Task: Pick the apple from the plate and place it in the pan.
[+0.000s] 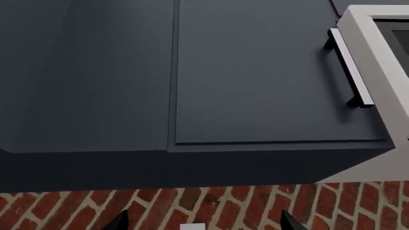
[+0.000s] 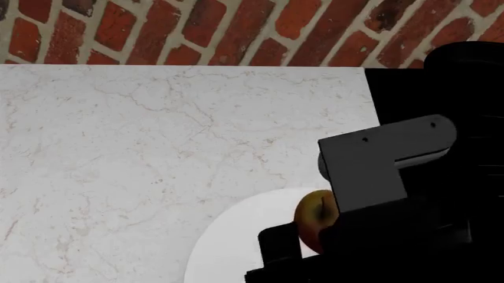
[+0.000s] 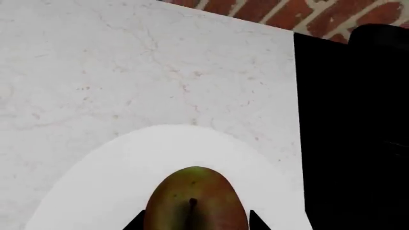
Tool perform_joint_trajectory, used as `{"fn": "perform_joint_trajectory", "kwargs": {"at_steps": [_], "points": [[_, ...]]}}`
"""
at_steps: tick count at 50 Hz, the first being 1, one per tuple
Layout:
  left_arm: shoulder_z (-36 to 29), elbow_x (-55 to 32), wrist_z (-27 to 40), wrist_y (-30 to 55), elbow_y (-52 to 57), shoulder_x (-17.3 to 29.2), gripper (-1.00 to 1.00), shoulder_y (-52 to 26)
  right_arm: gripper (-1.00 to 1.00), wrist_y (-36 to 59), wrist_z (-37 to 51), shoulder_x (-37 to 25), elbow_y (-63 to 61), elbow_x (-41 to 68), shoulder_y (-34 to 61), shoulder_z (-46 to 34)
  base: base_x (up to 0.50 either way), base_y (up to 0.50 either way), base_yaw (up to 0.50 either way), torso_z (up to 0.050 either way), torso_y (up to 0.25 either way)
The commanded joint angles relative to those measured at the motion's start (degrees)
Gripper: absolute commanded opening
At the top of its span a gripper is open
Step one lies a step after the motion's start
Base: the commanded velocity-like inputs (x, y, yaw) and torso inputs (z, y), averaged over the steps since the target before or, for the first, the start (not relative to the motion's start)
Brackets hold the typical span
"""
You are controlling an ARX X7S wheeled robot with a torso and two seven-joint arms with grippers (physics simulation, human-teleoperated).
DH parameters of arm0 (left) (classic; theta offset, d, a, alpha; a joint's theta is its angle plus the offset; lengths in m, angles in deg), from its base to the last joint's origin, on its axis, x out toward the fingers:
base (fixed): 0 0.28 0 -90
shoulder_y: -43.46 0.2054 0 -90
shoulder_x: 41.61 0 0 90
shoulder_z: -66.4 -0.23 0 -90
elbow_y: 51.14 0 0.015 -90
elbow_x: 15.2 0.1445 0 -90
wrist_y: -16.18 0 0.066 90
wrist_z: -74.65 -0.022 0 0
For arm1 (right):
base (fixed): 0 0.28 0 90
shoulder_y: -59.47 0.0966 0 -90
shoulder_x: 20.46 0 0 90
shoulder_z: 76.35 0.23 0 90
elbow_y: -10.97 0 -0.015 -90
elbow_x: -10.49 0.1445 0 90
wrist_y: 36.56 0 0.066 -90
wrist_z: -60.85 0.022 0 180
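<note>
The apple sits on the plate, stem up, directly between the right arm's fingers — spread apart either side of it, seemingly not yet clamped — the nearer arm by far.

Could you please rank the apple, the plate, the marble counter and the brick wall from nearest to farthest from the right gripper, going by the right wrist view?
1. Apple, between the right gripper's fingertips.
2. Plate, under and around the apple.
3. Marble counter, beyond the plate's rim.
4. Brick wall, behind the counter's far edge.
</note>
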Motion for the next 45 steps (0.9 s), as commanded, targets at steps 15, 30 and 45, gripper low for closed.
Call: {"fn": "perform_joint_trajectory", "kwargs": {"at_steps": [15,30,45], "points": [[0.21,1.61,0.20,0.19,0.00,0.00,1.00,1.31,-1.00,-3.69,3.38,-7.15,-6.80,2.77,8.28,5.49,0.00,0.00,0.00,0.000,0.000],[0.85,1.58,-0.13,0.22,0.00,0.00,1.00,1.56,-1.00,-4.51,1.64,-9.39,-7.65,1.14,6.71,6.36,0.00,-0.22,0.00,0.000,0.000],[1.20,1.53,-0.10,0.27,0.00,0.00,1.00,2.08,-1.00,-4.75,-0.81,-9.90,-7.82,-0.86,5.18,6.60,0.00,-0.50,0.00,0.000,0.000]]}}
